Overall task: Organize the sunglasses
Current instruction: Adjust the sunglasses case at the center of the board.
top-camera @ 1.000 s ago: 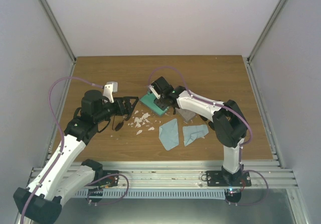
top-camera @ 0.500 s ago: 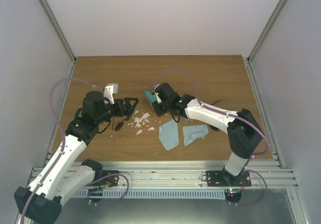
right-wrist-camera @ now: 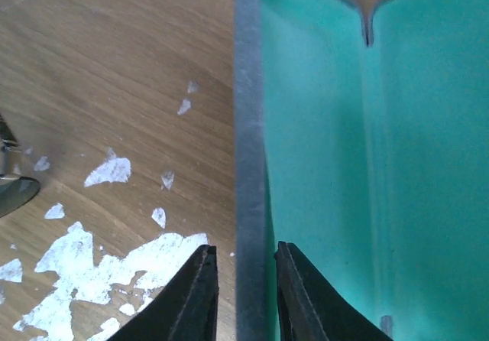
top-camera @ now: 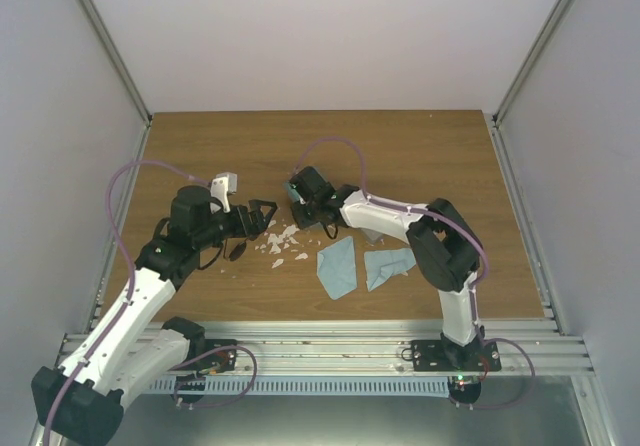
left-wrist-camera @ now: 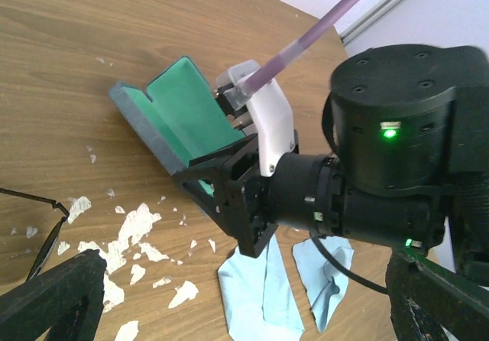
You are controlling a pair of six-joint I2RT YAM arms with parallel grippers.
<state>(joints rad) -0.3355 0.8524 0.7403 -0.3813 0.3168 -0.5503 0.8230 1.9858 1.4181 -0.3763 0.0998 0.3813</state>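
1 case [right-wrist-camera: 321, 127] seemingly being steadied
Right claw [right-wrist-camera: 243, 248] straddled its wall, clamp unclear; left claw [top-camera: 262, 216] apart, sunglasses [left-wrist-camera: 42, 238] likely next.

You're in a robotics lab cell: a wooden table [top-camera: 420, 146] boxed in by plain white panels [top-camera: 320, 36] on aluminium posts [top-camera: 107, 41], with a left arm [top-camera: 140, 286] and right arm [top-camera: 440, 246] bolted to slotted rails [top-camera: 330, 351] and trailing purple cables [left-wrist-camera: 321, 26].
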